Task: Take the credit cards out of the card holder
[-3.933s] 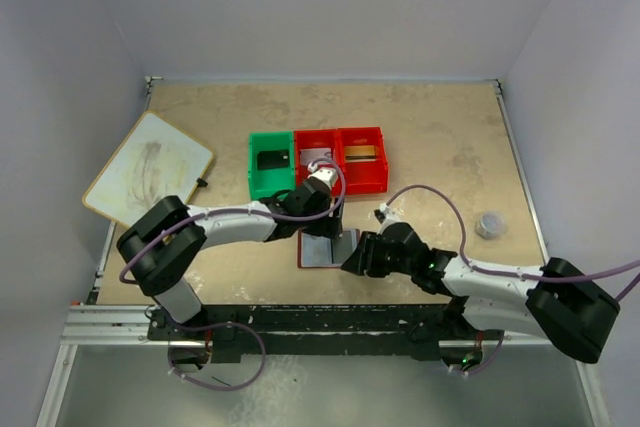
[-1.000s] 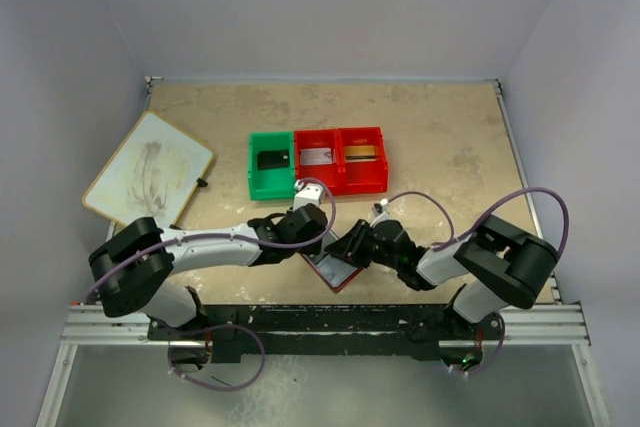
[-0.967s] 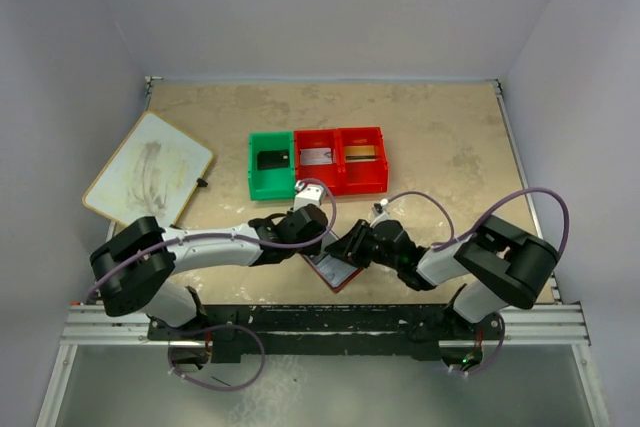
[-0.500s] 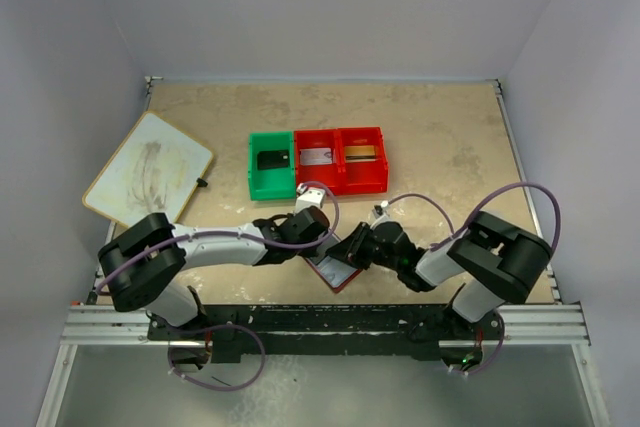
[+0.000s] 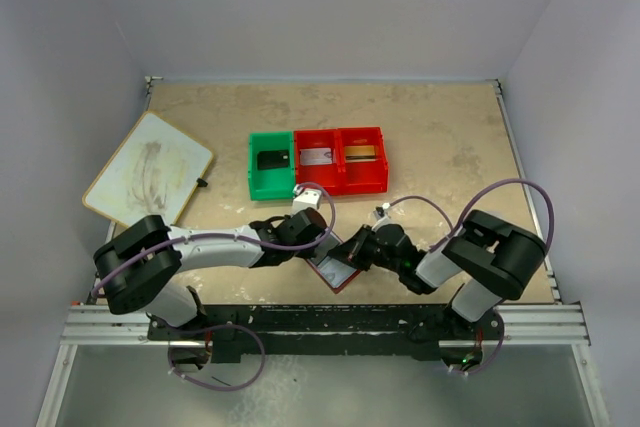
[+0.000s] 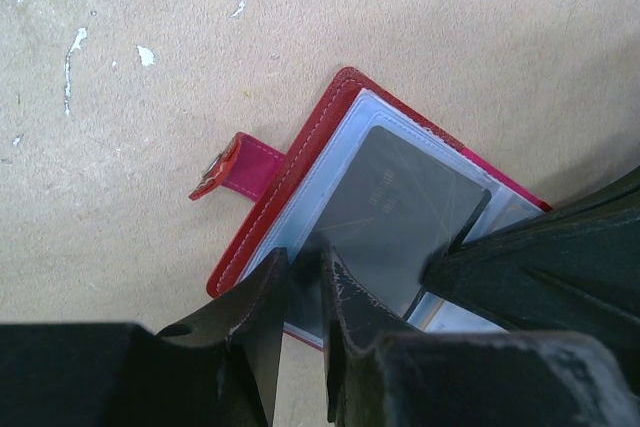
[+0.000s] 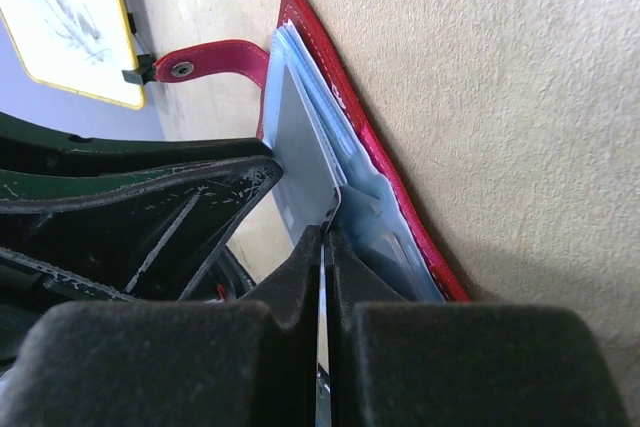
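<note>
Beige surface [image 5: 450,137], seen from overhead: I can't read the grips at the card holder [image 5: 335,273]. Wrist views show left pincer [image 6: 303,252] slightly spread, right pincer [image 7: 325,232] pinching a sleeve [image 7: 305,137].

A tan desk [image 5: 430,127], mottled with paler patches, sits inside a booth of plain pale walls [image 5: 320,7]. Close up, its surface looks scuffed and carries a few small white flecks [image 6: 75,42]. At the far left lies a large white board [image 5: 148,169] with rounded corners and a light wooden edge. It is set askew and smeared with faint grey marks. A small black thing [image 5: 202,184] sits right at its nearest right-hand corner, too small to make out. Mid-desk stands a plastic bin tray [image 5: 318,132] of three compartments in a row, a green one [image 5: 253,172] on the left and two red. A black metal rail [image 5: 100,325] runs along the near edge
</note>
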You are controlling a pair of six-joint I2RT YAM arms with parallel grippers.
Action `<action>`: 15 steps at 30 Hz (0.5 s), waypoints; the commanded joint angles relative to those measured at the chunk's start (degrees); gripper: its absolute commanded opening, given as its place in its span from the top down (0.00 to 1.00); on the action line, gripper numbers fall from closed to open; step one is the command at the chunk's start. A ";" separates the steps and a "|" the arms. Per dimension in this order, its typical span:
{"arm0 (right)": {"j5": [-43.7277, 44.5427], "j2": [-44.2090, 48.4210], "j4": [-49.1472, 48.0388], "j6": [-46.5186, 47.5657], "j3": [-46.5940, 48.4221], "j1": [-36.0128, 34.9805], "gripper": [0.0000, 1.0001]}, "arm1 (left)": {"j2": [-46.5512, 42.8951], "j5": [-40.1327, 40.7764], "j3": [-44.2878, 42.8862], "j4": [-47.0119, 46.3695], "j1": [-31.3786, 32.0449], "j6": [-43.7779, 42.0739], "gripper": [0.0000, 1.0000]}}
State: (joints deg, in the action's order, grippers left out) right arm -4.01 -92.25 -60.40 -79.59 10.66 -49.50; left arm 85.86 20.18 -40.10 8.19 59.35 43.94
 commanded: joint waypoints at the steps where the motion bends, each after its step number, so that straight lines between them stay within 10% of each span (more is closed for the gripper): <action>1: 0.90 1.08 -1.38 0.20 -0.85 -0.34 1.00 | -0.96 -0.23 1.07 1.49 -0.12 0.70 0.83; 15: 0.83 4.14 2.64 1.59 0.07 -0.34 0.83 | -1.15 -0.57 0.91 1.66 -0.11 0.26 0.84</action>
State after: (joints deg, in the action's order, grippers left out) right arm -3.99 -87.99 -56.90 -78.98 9.85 -49.50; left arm 85.69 20.18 -39.94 8.21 59.35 43.94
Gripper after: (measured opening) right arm 0.170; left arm 0.167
